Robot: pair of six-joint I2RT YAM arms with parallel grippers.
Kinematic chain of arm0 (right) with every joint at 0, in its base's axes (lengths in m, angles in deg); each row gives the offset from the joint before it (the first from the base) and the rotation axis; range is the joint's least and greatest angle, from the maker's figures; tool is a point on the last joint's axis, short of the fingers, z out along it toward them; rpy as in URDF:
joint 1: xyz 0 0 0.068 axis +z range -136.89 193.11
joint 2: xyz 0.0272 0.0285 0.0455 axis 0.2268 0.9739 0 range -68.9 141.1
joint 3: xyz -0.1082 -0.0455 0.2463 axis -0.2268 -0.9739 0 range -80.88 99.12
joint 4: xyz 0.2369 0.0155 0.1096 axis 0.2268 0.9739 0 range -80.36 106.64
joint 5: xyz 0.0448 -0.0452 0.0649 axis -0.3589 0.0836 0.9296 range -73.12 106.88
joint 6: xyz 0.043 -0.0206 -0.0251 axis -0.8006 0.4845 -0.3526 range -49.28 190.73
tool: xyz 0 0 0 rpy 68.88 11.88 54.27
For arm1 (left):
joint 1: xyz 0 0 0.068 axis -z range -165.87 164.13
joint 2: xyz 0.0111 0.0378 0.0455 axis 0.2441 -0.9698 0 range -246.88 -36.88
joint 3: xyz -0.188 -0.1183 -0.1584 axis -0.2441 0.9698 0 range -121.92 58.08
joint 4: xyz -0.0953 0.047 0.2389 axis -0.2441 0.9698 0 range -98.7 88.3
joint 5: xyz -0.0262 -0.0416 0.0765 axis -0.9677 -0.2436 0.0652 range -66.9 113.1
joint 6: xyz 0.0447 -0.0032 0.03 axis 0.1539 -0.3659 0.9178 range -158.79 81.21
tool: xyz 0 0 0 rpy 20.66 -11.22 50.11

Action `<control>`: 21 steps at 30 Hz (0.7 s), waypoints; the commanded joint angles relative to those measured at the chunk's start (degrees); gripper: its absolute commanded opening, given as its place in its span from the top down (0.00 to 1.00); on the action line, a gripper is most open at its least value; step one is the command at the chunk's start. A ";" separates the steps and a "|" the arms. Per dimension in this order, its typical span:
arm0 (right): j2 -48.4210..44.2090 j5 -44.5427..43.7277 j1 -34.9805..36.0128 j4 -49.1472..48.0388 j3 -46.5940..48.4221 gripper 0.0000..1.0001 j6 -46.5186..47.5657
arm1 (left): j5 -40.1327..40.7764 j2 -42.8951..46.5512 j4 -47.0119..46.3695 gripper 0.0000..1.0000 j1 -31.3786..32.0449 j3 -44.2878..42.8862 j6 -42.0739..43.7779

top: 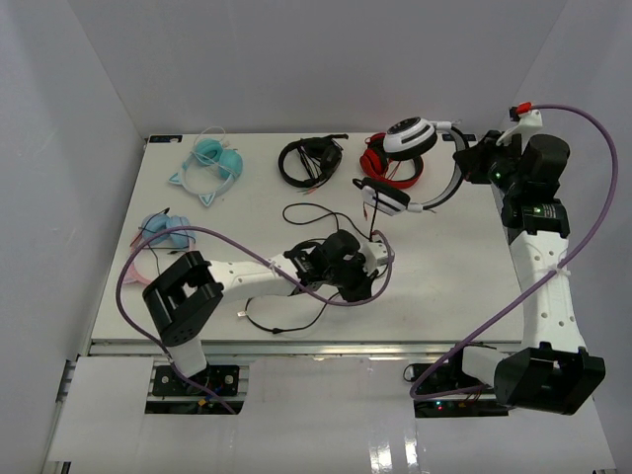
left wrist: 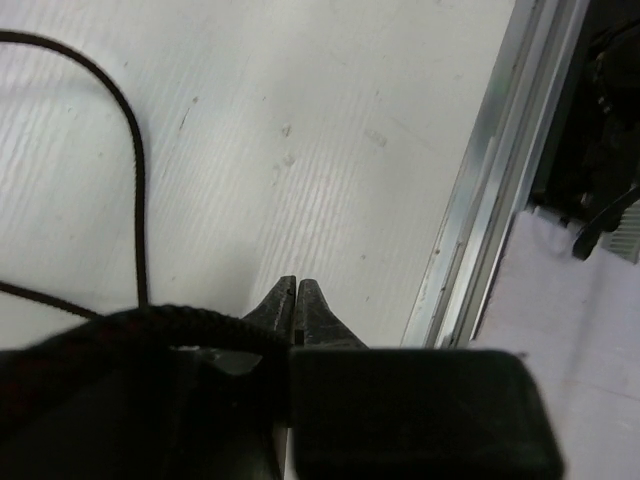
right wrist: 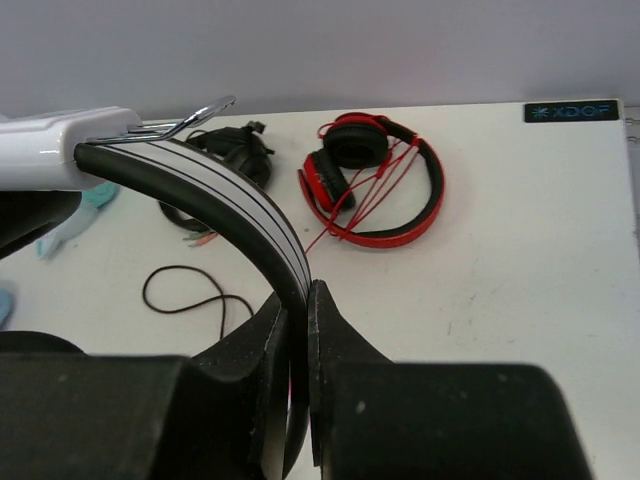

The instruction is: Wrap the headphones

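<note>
wrapping barely begun: the left pincer (left wrist: 297,300), its black tips pressed together with no cord seen between them, hovers over the ribbed white table (left wrist: 330,120), while the thin black cable (top: 296,212) sprawls in loose, unwound loops around it. beyond, the right pincer (right wrist: 298,305) is clamped tight on the glossy pinstriped headband (right wrist: 245,205) of the white headphones (top: 410,138). ahead of its tips lie a matte black pair (right wrist: 235,150) and a red-and-black pair (right wrist: 375,180).
</note>
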 commanded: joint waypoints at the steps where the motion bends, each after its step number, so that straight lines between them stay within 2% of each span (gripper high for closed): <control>1: -0.94 21.60 -0.09 -7.85 2.84 0.92 -7.84 | 8.59 8.96 -7.77 0.72 0.06 6.83 2.63; 3: -1.25 24.10 -0.18 -8.22 1.93 0.92 -8.32 | 10.08 11.98 -10.64 0.55 -0.03 9.95 3.01; 6: -1.97 25.70 -0.18 -8.12 0.52 0.92 -9.21 | 11.76 13.24 -13.48 0.35 -0.05 11.54 3.28; 9: -2.61 25.77 -0.18 -7.97 -0.25 0.92 -9.77 | 12.27 13.32 -14.13 0.27 -0.12 12.14 3.35; 17: -2.27 24.01 -0.48 -4.84 3.12 0.92 -11.16 | 11.73 17.15 -19.96 0.17 -0.12 18.07 5.38; 21: -0.76 22.13 -0.97 -2.85 5.73 0.92 -11.88 | 8.57 22.60 -24.07 0.02 -0.03 23.24 7.76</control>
